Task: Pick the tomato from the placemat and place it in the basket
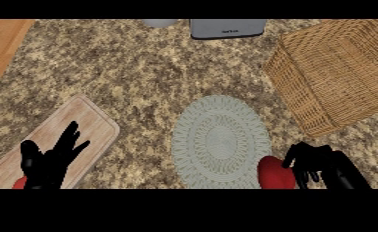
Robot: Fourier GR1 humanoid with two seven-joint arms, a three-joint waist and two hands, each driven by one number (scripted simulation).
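A glossy red tomato is sitting at the lower right edge of the pale round placemat, the right hand curling its fingers against it, seemingly gripping. The wicker basket is standing beyond. The left hand is resting open over a wooden cutting board.

Two black hands: left hand, right hand.

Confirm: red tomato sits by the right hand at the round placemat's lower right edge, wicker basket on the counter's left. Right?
Not quite. The woven wicker basket stands at the counter's right, per the head view. The red tomato is beside the right hand at the round grey placemat's lower right edge.
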